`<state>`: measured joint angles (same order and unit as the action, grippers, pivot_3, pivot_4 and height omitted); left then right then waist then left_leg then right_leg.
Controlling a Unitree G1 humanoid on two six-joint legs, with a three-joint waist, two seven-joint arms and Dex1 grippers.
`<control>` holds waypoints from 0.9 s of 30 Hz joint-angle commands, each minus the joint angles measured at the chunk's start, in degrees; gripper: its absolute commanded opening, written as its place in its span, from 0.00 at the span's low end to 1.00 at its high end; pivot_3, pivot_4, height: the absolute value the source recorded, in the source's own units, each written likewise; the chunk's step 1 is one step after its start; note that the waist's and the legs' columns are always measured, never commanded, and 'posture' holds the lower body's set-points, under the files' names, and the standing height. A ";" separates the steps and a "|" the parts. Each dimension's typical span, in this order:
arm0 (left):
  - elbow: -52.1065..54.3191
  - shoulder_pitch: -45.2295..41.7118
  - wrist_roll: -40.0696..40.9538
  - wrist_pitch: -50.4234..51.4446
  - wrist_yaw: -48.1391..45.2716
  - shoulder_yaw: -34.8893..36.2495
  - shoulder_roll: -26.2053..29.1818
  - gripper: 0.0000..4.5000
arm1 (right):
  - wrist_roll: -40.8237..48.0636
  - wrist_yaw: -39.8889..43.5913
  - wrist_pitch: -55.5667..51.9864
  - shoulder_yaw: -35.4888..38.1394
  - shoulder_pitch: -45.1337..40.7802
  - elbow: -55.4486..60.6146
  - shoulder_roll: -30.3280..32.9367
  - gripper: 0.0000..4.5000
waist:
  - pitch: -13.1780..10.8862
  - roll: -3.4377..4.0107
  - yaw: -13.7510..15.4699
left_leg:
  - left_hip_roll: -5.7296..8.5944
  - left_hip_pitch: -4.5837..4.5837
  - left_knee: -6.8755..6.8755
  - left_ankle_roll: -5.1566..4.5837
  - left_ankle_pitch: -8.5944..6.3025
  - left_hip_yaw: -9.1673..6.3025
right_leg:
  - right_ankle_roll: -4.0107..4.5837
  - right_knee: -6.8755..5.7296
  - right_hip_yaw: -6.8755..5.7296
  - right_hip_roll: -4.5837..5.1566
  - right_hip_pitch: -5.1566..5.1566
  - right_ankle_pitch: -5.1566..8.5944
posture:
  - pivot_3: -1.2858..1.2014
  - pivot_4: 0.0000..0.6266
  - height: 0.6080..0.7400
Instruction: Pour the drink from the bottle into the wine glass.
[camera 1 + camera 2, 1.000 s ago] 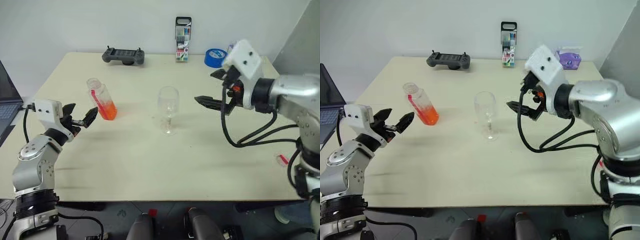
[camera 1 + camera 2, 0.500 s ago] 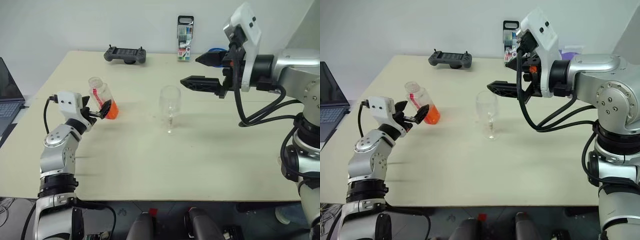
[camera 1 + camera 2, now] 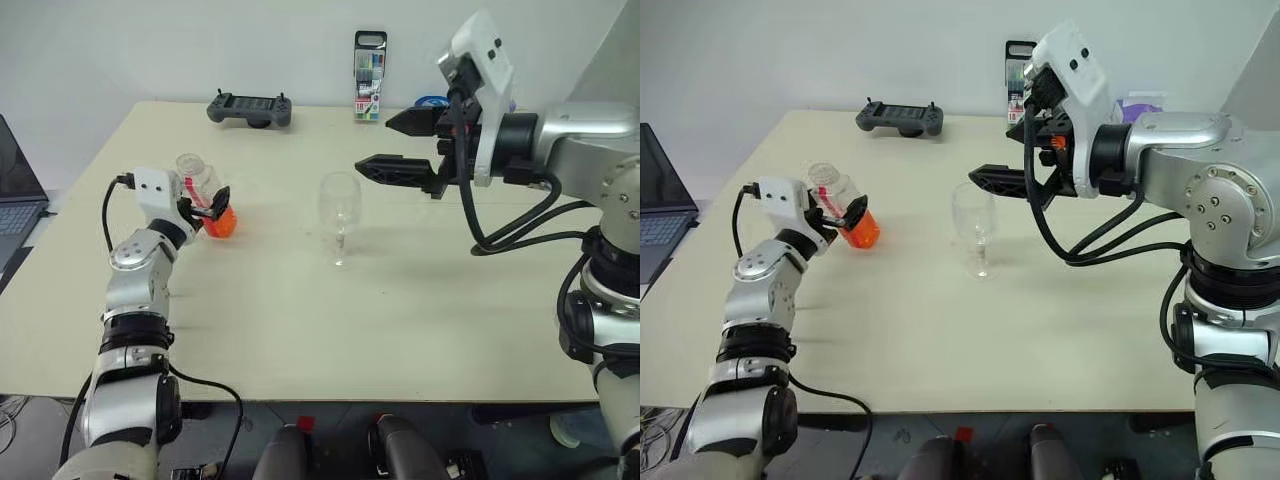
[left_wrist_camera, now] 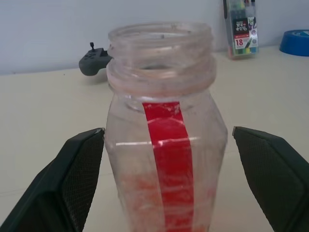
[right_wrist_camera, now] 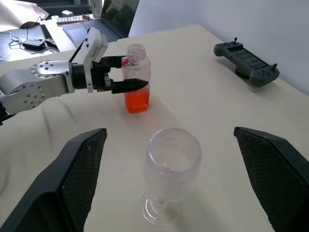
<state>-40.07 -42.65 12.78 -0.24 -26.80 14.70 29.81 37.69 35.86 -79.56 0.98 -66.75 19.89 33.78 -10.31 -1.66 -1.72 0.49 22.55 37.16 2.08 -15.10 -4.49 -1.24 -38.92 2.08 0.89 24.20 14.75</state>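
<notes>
Though ribbed, clear plastic bottle (image 4: 166,145) stands uncapped.

Cream table (image 3: 300,320) bears bottle (image 3: 205,195), wine glass (image 3: 338,215), controller (image 3: 248,108), pen case (image 3: 367,64) (upright), blue tape roll (image 4: 295,41)

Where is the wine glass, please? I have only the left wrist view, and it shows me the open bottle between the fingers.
Observer: The wine glass stands upright near the middle of the table, to the robot's right of the bottle and apart from it.
Operator: Thank you. Is there anything in it?
Observer: It looks empty, judging by the right wrist view, which looks down into it.
Operator: And what is the right arm doing, please?
Observer: The right gripper hovers above the table, up and to the right of the glass, with its fingers open and holding nothing.
</notes>
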 commanded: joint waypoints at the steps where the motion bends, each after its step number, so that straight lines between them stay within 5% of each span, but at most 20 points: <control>1: -3.34 -2.97 -1.16 -3.98 0.05 -0.39 -0.03 1.00 | 0.66 -1.18 -0.26 0.91 -1.79 1.30 0.01 1.00 | 0.00 0.00 -0.02 | 0.01 0.00 0.00 0.00 0.00 0.01 | 0.00 0.00 0.01 0.00 0.00 0.00 | 0.52 0.24 1.00; 5: -6.66 -4.71 -0.55 -6.25 -2.01 -0.49 -0.35 1.00 | 0.89 -1.88 -0.66 0.82 -1.43 1.85 0.03 1.00 | 0.00 0.00 -0.06 | 0.00 0.04 -0.01 0.00 0.00 0.03 | 0.00 0.02 0.02 0.01 0.04 0.00 | 0.52 0.24 1.00; 8: -8.58 -5.67 -0.73 -7.02 -2.18 -0.39 -0.11 0.87 | 1.01 -2.45 -1.42 1.00 -1.28 2.16 -0.05 1.00 | 0.00 0.00 -0.06 | -0.01 0.07 -0.01 0.00 0.00 0.02 | 0.00 0.01 0.01 0.01 0.08 0.00 | 0.52 0.24 1.00; 15: -12.89 -11.11 -1.78 -9.45 -6.68 -1.86 1.68 0.40 | -3.94 -11.10 9.12 9.28 7.11 2.67 -5.27 1.00 | 0.03 -0.04 -0.02 | 0.00 0.16 0.05 0.00 0.00 -0.04 | -0.01 -0.02 -0.07 0.00 0.09 0.00 | 0.52 0.24 1.00; 23: -12.16 -20.12 -9.62 -16.71 -15.75 -12.00 -0.21 0.38 | -13.05 -10.97 31.09 6.66 34.13 14.22 -2.85 1.00 | 0.01 -0.09 1.03 | 0.27 0.52 0.64 -0.02 -0.01 0.09 | -0.12 -0.04 -0.17 -0.02 0.09 0.05 | 0.52 0.24 1.00; 27: -12.13 -24.36 -13.29 -23.09 -15.53 -15.68 -2.46 0.38 | -6.59 -14.86 36.27 5.25 50.40 27.56 -14.22 1.00 | -0.02 -0.08 0.39 | 0.23 0.47 0.70 -0.04 -0.03 0.05 | -0.21 -0.02 -0.08 -0.07 -0.04 0.10 | 0.52 0.24 1.00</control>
<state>-54.55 -63.67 0.78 -19.45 -42.39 -0.15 27.36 28.57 22.11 -45.44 6.34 -16.27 41.86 19.58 -10.33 -1.74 -1.33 0.68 23.03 37.86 2.03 -15.13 -4.45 -1.44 -39.03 2.04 0.82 24.22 14.84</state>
